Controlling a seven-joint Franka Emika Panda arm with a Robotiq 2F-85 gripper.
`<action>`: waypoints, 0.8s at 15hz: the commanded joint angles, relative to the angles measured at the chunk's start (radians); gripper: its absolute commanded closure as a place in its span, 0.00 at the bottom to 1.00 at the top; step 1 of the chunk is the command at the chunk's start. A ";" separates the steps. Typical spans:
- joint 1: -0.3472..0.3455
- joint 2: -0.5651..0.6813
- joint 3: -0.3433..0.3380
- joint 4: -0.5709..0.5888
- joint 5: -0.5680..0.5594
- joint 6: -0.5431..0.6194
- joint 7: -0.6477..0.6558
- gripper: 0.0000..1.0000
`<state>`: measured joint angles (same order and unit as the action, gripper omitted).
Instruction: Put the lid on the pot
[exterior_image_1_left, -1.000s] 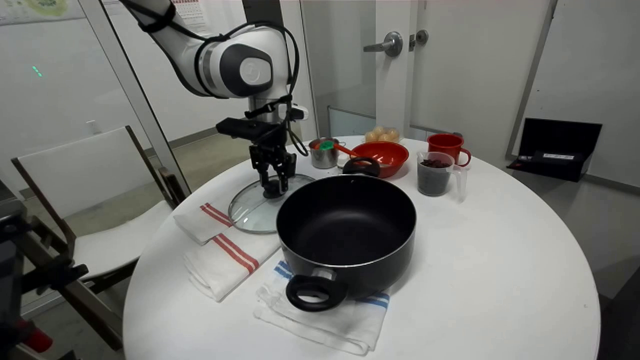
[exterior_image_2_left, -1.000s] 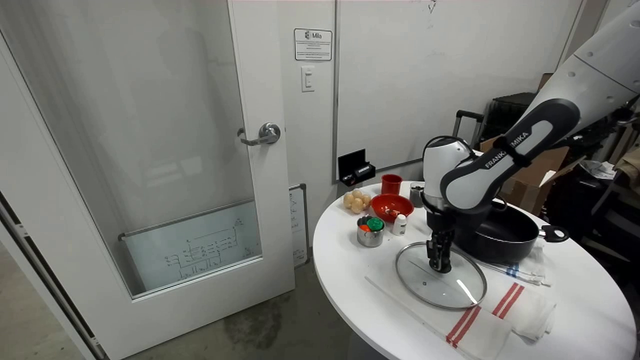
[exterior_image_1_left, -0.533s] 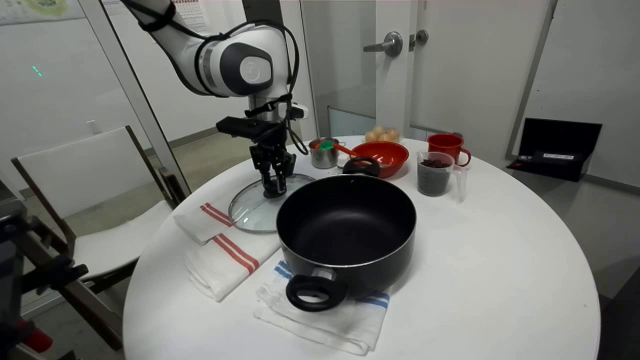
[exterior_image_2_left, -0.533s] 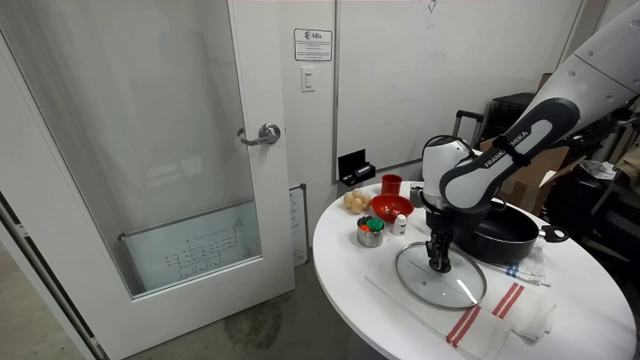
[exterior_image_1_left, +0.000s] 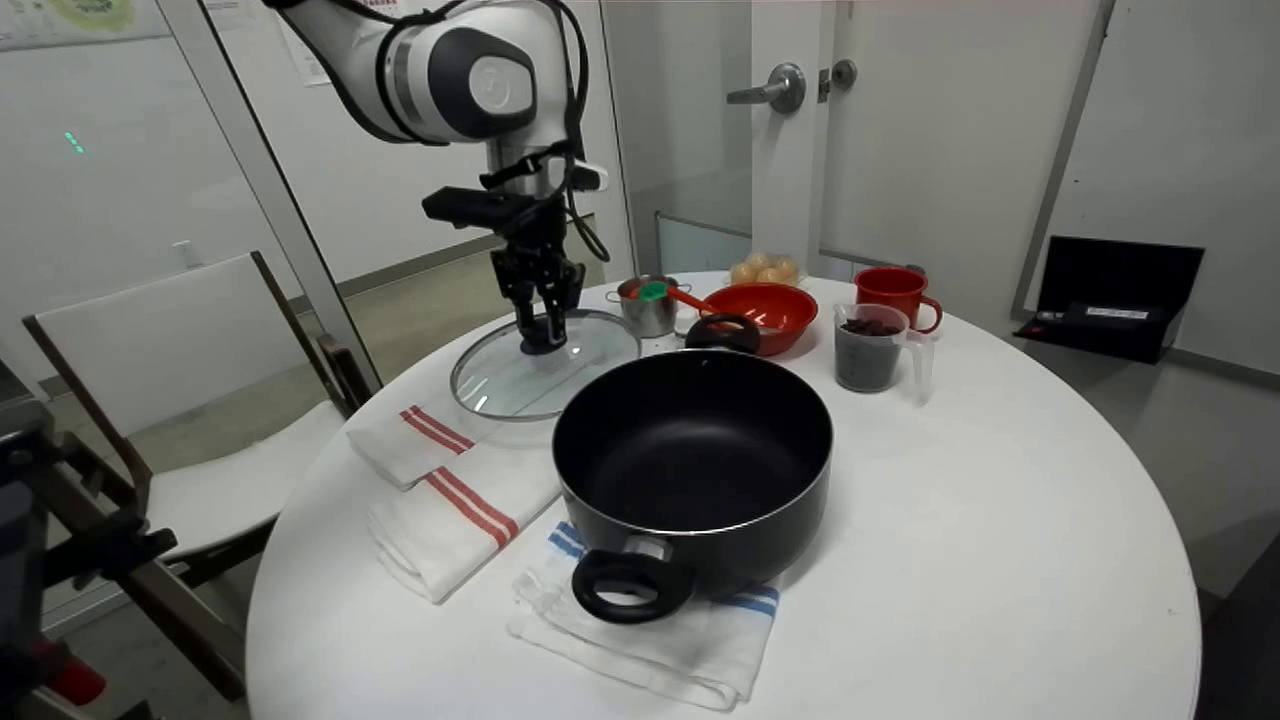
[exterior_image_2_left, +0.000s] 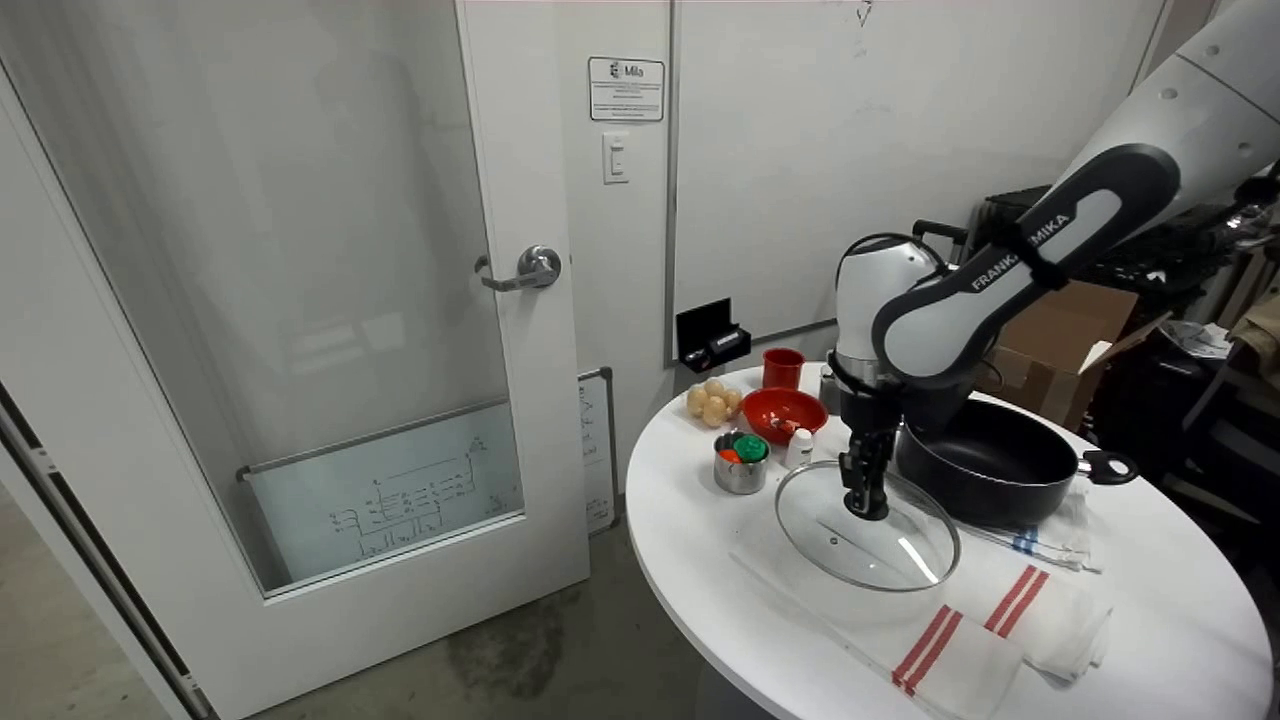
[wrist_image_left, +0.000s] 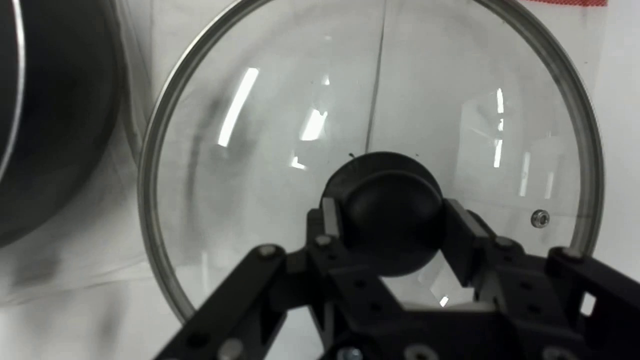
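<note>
The glass lid (exterior_image_1_left: 505, 385) is held a little above the table and towels, left of the pot in an exterior view; it also shows in an exterior view (exterior_image_2_left: 880, 565) and fills much of the wrist view (wrist_image_left: 235, 200). My gripper (exterior_image_1_left: 543, 328) is shut on its dark centre knob, with a finger on each side in the wrist view (wrist_image_left: 393, 220). The black pot (exterior_image_1_left: 740, 560) stands uncovered, its dark inside visible in both exterior views (exterior_image_2_left: 1000, 490). In the wrist view part of the pot (wrist_image_left: 60, 125) shows at the left edge, beside the lid's rim.
Red-striped towels (exterior_image_1_left: 450, 530) lie below the lid; a blue-striped towel (exterior_image_1_left: 650, 650) lies under the pot's front. A steel cup (exterior_image_1_left: 650, 315), red bowl (exterior_image_1_left: 785, 318), measuring cup (exterior_image_1_left: 866, 360), red mug (exterior_image_1_left: 890, 290) and eggs (exterior_image_1_left: 765, 270) stand behind.
My gripper has risen with the lid by its knob, lifting it off the table and towels. The pot and the other things have not moved.
</note>
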<state>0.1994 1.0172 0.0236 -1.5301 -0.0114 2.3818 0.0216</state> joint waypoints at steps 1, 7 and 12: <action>-0.001 -0.128 0.003 -0.073 -0.018 -0.066 0.029 0.75; -0.022 -0.279 -0.008 -0.148 -0.016 -0.099 0.046 0.75; -0.059 -0.376 -0.042 -0.219 -0.012 -0.084 0.082 0.75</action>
<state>0.1656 0.7303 -0.0067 -1.6722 -0.0114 2.3003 0.0678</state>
